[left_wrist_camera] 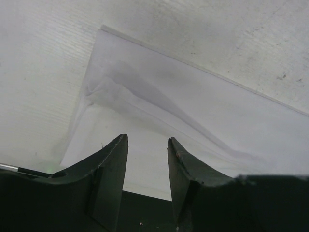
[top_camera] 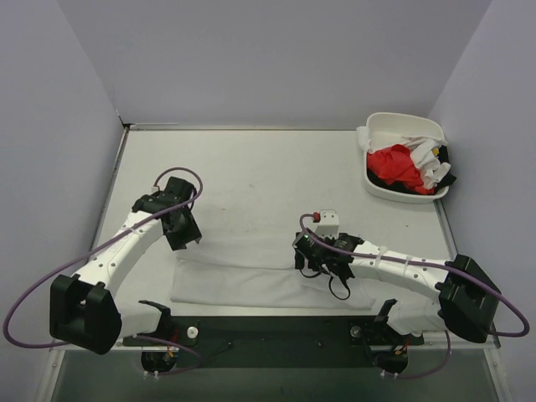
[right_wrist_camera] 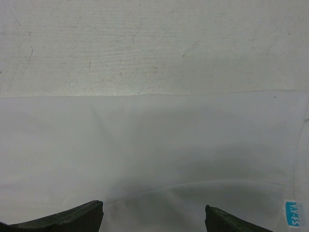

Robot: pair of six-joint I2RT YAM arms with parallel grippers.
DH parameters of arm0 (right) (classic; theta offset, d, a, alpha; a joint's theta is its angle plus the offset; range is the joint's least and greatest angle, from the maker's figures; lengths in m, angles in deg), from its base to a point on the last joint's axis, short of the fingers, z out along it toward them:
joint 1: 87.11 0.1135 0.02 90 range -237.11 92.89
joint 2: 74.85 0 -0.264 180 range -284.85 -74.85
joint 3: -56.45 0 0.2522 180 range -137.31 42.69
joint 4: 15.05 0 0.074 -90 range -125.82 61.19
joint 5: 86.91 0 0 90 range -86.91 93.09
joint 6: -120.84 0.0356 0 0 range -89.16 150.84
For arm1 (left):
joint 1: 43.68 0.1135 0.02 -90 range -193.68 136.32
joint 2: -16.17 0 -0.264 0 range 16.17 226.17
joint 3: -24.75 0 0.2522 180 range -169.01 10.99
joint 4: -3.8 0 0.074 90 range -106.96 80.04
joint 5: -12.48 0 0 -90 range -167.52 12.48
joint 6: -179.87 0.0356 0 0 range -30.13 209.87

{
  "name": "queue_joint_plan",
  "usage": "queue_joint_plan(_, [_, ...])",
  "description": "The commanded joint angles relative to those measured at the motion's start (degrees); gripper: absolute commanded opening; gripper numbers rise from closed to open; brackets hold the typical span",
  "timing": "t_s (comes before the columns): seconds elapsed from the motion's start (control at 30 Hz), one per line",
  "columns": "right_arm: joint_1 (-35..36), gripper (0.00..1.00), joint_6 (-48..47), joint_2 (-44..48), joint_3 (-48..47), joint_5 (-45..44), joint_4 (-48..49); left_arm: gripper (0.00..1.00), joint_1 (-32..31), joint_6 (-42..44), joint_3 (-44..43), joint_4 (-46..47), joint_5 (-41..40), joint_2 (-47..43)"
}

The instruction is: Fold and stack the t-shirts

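Observation:
A plain white t-shirt (top_camera: 251, 280) lies flat in a long folded band along the near edge of the table. Its left end with a slanting crease fills the left wrist view (left_wrist_camera: 193, 116). My left gripper (top_camera: 186, 234) hovers over that left end, its jaws (left_wrist_camera: 147, 140) a little apart with nothing between them. My right gripper (top_camera: 311, 261) hangs over the shirt's right half, jaws wide open (right_wrist_camera: 153, 207) above smooth cloth (right_wrist_camera: 154, 145). A small blue neck label (right_wrist_camera: 292, 214) shows at the lower right of the right wrist view. A red t-shirt (top_camera: 395, 165) and white ones (top_camera: 427, 155) lie bunched in the tub.
The white rounded tub (top_camera: 394, 121) stands at the back right corner against the wall. Grey walls close in the table (top_camera: 251, 176) on the left, back and right. A black rail (top_camera: 276, 331) with the arm bases runs along the near edge.

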Motion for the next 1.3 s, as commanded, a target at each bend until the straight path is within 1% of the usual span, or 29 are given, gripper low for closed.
queue_joint_plan(0.0, [0.87, 0.86, 0.25, 1.97, 1.75, 0.11, 0.90, 0.50, 2.36, -2.39, -1.49, -4.41, -4.27, 2.04])
queue_joint_plan(0.03, [0.87, 0.86, 0.25, 2.41, 2.36, 0.28, 1.08, 0.52, 3.33, -2.49, -1.14, -4.06, -4.10, 2.13])
queue_joint_plan(0.17, [1.22, 0.86, 0.52, 3.64, 3.68, 0.55, 1.87, 0.54, 7.99, -1.61, 0.53, -1.95, -1.81, 3.26])
queue_joint_plan(0.33, [1.40, 0.86, 0.43, 4.78, 5.00, 0.90, 2.40, 0.54, 8.79, -1.08, -0.87, -1.86, -1.82, 6.60])
queue_joint_plan(0.63, [1.49, 0.86, 0.87, 6.89, 7.11, 0.99, 2.93, 0.54, 8.79, -1.34, -0.79, 0.60, -0.49, 12.32])
queue_joint_plan(0.7, [1.49, 0.86, 0.95, 6.98, 7.11, 1.08, 2.93, 0.53, 8.79, -1.34, -0.61, 1.13, -0.49, 12.85])
queue_joint_plan(0.8, [1.49, 0.86, 1.13, 6.98, 7.20, 1.17, 2.93, 0.49, 8.79, -1.26, -0.35, 1.92, -0.32, 13.81])
queue_joint_plan(0.9, [1.75, 0.86, 1.48, 7.07, 7.55, 1.16, 2.93, 0.41, 8.79, -1.43, -0.26, 2.36, 0.12, 13.82])
queue_joint_plan(0.93, [1.75, 0.86, 1.48, 6.98, 7.55, 1.08, 2.84, 0.35, 8.79, -1.35, -0.26, 2.36, 0.29, 13.73])
queue_joint_plan(1.0, [1.84, 0.86, 1.66, 6.89, 7.73, 1.08, 2.93, 0.28, 8.70, -1.43, -0.52, 2.10, 0.38, 13.20])
queue_joint_plan(1.03, [1.75, 0.86, 1.74, 6.98, 7.73, 1.08, 3.01, 0.19, 8.70, -1.35, -0.52, 1.92, 0.38, 12.77])
queue_joint_plan(1.07, [1.93, 0.86, 1.75, 6.89, 7.73, 0.99, 3.02, 0.13, 8.79, -1.34, -0.61, 1.83, 0.38, 12.41])
queue_joint_plan(1.17, [2.10, 0.86, 2.01, 6.81, 7.82, 0.99, 3.10, 0.00, 8.79, -1.43, -0.70, 1.22, 0.47, 11.01])
queue_joint_plan(1.27, [2.54, 0.86, 2.27, 6.89, 7.90, 0.73, 3.19, 0.00, 8.61, -1.43, -0.96, -0.10, 0.91, 8.72])
